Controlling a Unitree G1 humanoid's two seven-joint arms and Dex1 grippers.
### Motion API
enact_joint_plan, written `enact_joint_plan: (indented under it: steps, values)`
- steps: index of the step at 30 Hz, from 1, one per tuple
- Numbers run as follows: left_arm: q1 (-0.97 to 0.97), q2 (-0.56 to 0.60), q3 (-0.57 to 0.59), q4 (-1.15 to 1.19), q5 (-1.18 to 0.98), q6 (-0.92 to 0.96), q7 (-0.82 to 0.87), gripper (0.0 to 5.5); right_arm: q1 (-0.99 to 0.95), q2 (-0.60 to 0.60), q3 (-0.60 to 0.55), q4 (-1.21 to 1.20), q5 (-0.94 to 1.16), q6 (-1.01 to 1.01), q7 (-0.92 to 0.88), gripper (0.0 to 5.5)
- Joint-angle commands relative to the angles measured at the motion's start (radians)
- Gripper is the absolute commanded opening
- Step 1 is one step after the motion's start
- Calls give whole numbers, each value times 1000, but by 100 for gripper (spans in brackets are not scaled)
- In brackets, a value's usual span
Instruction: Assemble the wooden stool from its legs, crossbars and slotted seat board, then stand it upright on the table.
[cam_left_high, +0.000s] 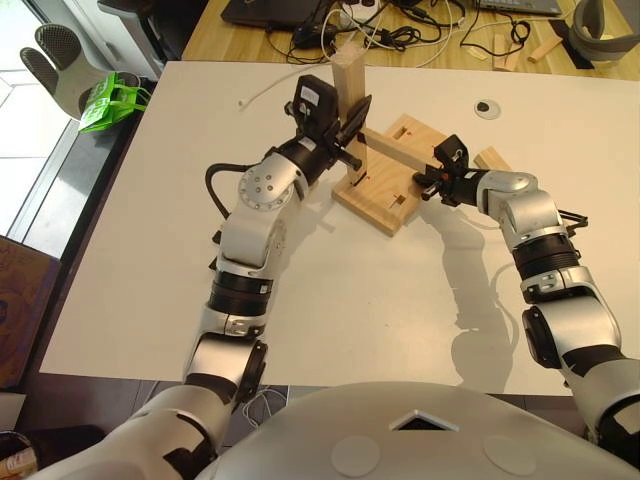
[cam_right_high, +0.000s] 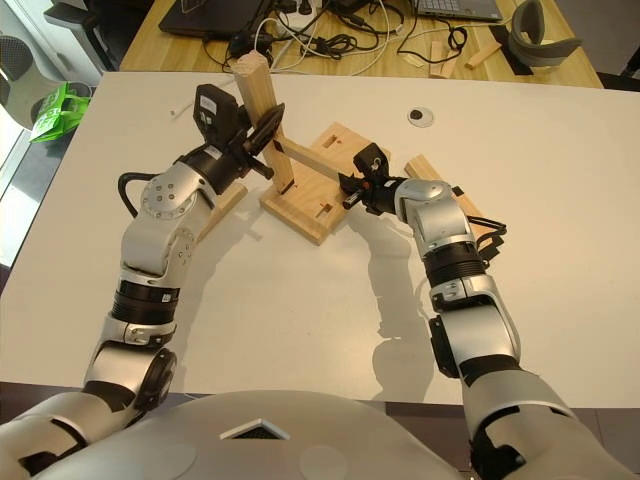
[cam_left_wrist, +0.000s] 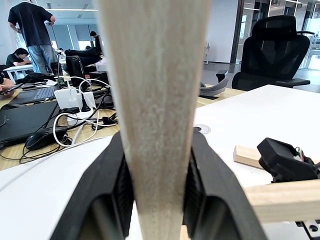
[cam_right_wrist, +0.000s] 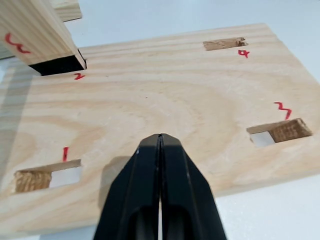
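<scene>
Slotted seat board (cam_left_high: 378, 198) lies flat on the white table (cam_left_high: 450, 300), directly under the right gripper (cam_left_high: 422, 185) and just beside the left gripper (cam_left_high: 352, 122) on its lower side. Four rectangular slots are cut into the board and numbered in red. In the right wrist view, slot 1 (cam_right_wrist: 47, 177) sits close beside the right gripper's tips, slot 3 (cam_right_wrist: 280, 132) lies on their other side, and slot 4 (cam_right_wrist: 225, 44) is at the far edge.

A wooden leg (cam_left_high: 350, 75) stands upright with its lower end at the slot marked 2. Whether it is fully seated there cannot be told. The left gripper is clamped on this leg, one black finger (cam_left_wrist: 112, 190) pressed against each side face, about halfway up its height. A crossbar (cam_left_high: 400, 152) juts sideways from the leg, from just below the left gripper, and reaches over the board toward the right gripper, ending close above it.

The right gripper hovers low over the board's near edge with its two fingers pressed together and nothing between them.

A spare wooden piece (cam_left_high: 492, 158) lies on the table just beyond the right gripper, off the board. Another wooden piece (cam_right_high: 226, 203) lies under the left forearm, behind the left gripper.
</scene>
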Motion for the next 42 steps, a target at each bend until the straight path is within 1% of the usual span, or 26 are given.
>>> enact_joint_plan:
  steps: [1,5,9,13,16,18,20,22,24,26,28,30,32,35,36,37,39,41,42]
  values:
    - [180,8,-25,92,56,-16,12,103,55,-7,23,25,-29,50,11,0]
    - [233,26,-73,95,88,-87,-24,103,58,-10,24,18,-30,53,13,0]
    - [120,60,-139,153,156,47,-48,103,64,-2,25,14,-29,52,9,0]
    - [-16,74,-158,163,143,179,-84,103,66,12,31,16,-29,47,4,0]
    - [-51,54,-147,196,115,264,-84,103,77,14,30,13,-28,44,1,0]
    - [-49,26,-114,201,63,339,-84,103,82,13,29,11,-27,44,-1,0]
    - [-61,-15,-50,213,-11,424,-75,103,84,13,26,9,-26,45,-4,0]
    - [-77,-33,1,267,-53,459,-74,103,84,20,27,9,-26,44,-7,0]
    - [-69,-22,5,307,-47,445,-88,103,84,25,27,8,-27,44,-8,0]
    - [-53,-13,-16,304,-32,423,-95,103,83,23,26,11,-28,41,-5,0]
    - [-34,-1,-70,255,-8,398,-106,103,87,21,25,7,-29,43,-3,0]
    - [-2,18,-147,174,14,391,-125,103,89,20,23,3,-29,47,-4,0]
    - [18,28,-180,142,27,389,-123,103,90,20,22,0,-29,48,-4,0]
    - [12,35,-161,179,56,361,-102,103,89,20,21,0,-28,49,-2,0]
    - [0,25,-112,223,43,366,-83,103,89,20,21,-1,-28,50,-1,0]
    - [-18,10,-40,288,15,379,-62,103,88,20,22,0,-29,50,-1,0]
    - [-32,-8,42,356,-24,401,-43,103,87,18,22,-1,-29,51,1,0]
    - [-12,-4,20,338,-16,396,-54,103,85,14,20,2,-29,50,2,0]
    - [4,11,-31,312,19,364,-61,103,86,12,19,2,-29,50,2,0]
